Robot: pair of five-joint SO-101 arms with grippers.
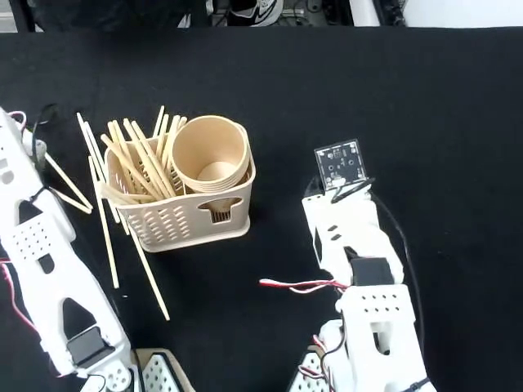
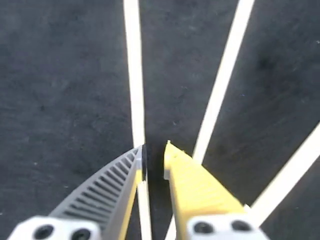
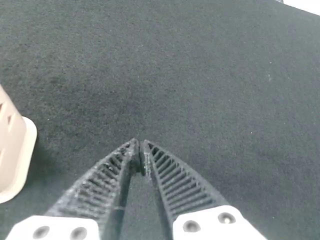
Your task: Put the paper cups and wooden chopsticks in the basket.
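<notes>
**Cups in, stray sticks still out**

The paper cups [image 1: 210, 155] sit nested in the basket [image 1: 192, 220], in the half nearer the tabletop's [image 1: 368, 82] right edge. A bundle of wooden chopsticks [image 1: 139, 163] leans in the other half. The basket stands left of the tabletop's middle. Loose chopsticks [image 1: 105, 220] lie fanned between the basket and the left edge, a few right against the basket wall.

The left gripper [image 2: 154, 150] is low over them by the left edge, fingers a slit apart. One stick [image 2: 134, 75] runs under the grey finger, not clamped afaict. The right gripper [image 3: 139, 146] sits mid-tabletop, to the right of the basket, fingers clenched on nothing.

Risks, imo: the sticks are thin & lie flat, so the fingers could close beside one and skid it, or nip two at once. A long stick held off-centre would prob. tilt, snag the basket rim, or knock the leaning bundle out.
</notes>
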